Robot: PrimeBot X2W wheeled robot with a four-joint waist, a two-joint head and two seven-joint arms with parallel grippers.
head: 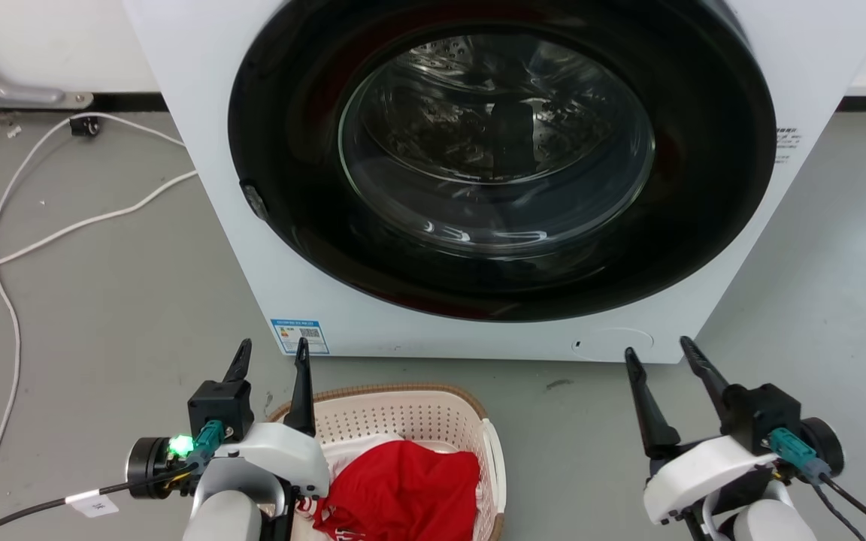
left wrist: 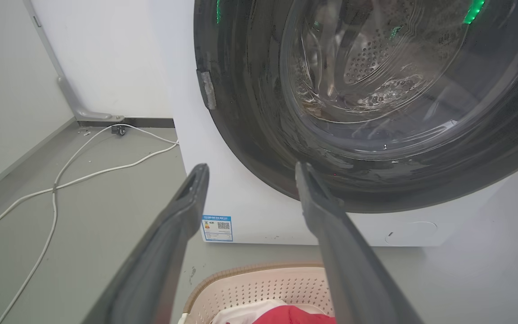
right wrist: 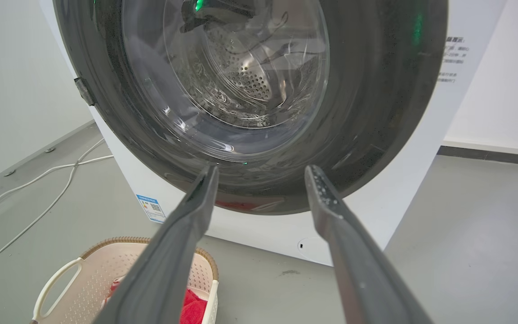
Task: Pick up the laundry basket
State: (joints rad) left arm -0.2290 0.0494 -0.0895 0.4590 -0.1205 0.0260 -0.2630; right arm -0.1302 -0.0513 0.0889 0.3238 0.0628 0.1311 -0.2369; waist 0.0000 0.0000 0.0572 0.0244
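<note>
The laundry basket [head: 403, 421] is sitting at six o'clock before the washing machine [head: 478, 338], and the left gripper [head: 271, 349] at eight and the right gripper [head: 658, 348] at four are hovering open and empty, seemingly readying for its handles.

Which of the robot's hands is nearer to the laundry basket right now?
Left. The left hand is at the laundry basket's left edge, with one finger crossing its rim in the head view. The right hand is well off to the basket's right, over the floor.
</note>
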